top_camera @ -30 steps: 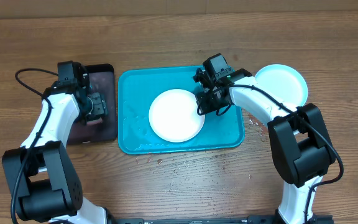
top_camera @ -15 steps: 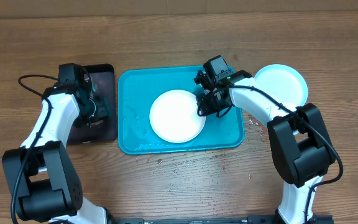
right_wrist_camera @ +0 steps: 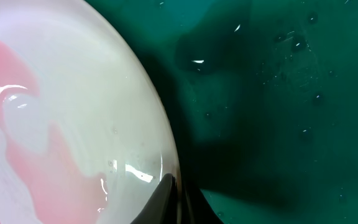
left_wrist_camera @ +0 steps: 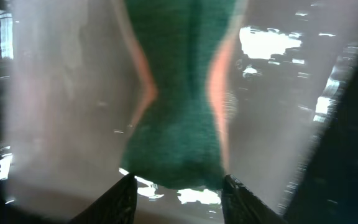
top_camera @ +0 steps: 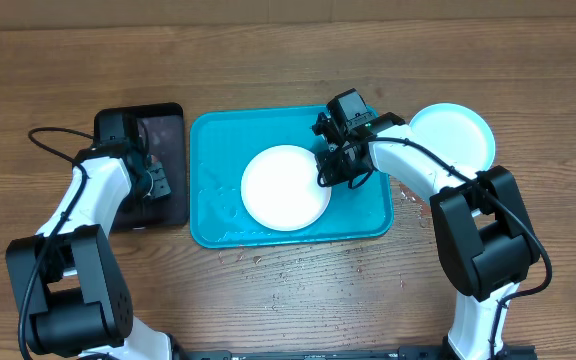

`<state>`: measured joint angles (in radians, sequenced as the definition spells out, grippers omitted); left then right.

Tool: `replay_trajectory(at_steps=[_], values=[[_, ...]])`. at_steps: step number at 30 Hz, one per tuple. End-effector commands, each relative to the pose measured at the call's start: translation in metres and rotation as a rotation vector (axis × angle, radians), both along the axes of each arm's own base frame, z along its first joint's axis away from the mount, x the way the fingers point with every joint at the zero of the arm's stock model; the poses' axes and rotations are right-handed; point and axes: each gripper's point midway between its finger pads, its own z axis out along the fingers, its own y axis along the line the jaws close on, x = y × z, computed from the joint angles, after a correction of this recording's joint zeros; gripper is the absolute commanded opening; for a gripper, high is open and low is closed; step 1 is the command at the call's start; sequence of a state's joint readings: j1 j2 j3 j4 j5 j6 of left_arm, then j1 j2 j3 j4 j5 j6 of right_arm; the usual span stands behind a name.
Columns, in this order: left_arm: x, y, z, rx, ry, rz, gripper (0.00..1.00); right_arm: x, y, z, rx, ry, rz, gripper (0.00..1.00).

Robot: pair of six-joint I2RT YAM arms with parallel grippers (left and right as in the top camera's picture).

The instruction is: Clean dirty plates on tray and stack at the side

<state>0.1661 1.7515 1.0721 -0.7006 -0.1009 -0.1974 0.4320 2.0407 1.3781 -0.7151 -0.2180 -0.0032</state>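
Observation:
A white plate [top_camera: 283,190] lies on the turquoise tray [top_camera: 363,215]. My right gripper [top_camera: 325,172] is shut on the plate's right rim. In the right wrist view the fingers [right_wrist_camera: 176,200] pinch the rim of the plate [right_wrist_camera: 61,124], which carries pinkish smears. A light teal plate [top_camera: 454,135] sits on the table to the right of the tray. The yellow-green plate is out of view. My left gripper [top_camera: 158,187] is open over the black tray [top_camera: 168,125]. Its fingertips [left_wrist_camera: 179,194] straddle the near end of a green sponge [left_wrist_camera: 179,93].
The black tray's wet bottom [left_wrist_camera: 55,93] shows around the sponge. Water droplets [top_camera: 268,262] lie on the wooden table in front of the turquoise tray. The right arm reaches across the tray's right end.
My left arm has moved toward the front of the black tray, lowering over the sponge. The right gripper and the white plate have not moved.

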Motion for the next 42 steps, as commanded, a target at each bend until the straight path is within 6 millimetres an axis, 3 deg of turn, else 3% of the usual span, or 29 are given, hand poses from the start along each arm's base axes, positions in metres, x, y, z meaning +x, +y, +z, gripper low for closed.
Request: replay_trajectory(at_steps=[1,12,19,24,28,33,38,42], values=[[-0.003,0.019,0.006,0.097,-0.004,0.07,0.47,-0.001,-0.004,0.008,-0.006,-0.023,-0.004,0.06],[0.012,0.021,0.02,0.099,-0.05,0.079,0.49,-0.001,-0.004,0.008,-0.008,-0.02,-0.004,0.06],[0.015,-0.023,0.015,-0.153,-0.06,0.025,0.53,-0.002,-0.004,0.008,-0.008,-0.019,-0.005,0.04],[0.016,-0.032,0.016,-0.205,-0.068,0.014,0.56,-0.001,-0.004,0.011,-0.006,-0.023,-0.004,0.04],[0.015,-0.033,0.016,-0.206,-0.061,0.014,0.56,0.013,-0.002,0.045,0.004,-0.104,-0.012,0.04],[0.016,-0.032,0.016,-0.205,-0.066,0.013,0.62,0.031,-0.02,0.092,-0.083,-0.277,-0.062,0.04],[0.016,-0.032,0.016,-0.204,-0.066,0.013,0.62,0.036,-0.031,0.111,-0.194,-0.381,-0.093,0.04],[0.016,-0.032,0.016,-0.204,-0.066,0.012,0.63,0.038,-0.028,0.129,-0.309,-0.498,-0.102,0.04]])
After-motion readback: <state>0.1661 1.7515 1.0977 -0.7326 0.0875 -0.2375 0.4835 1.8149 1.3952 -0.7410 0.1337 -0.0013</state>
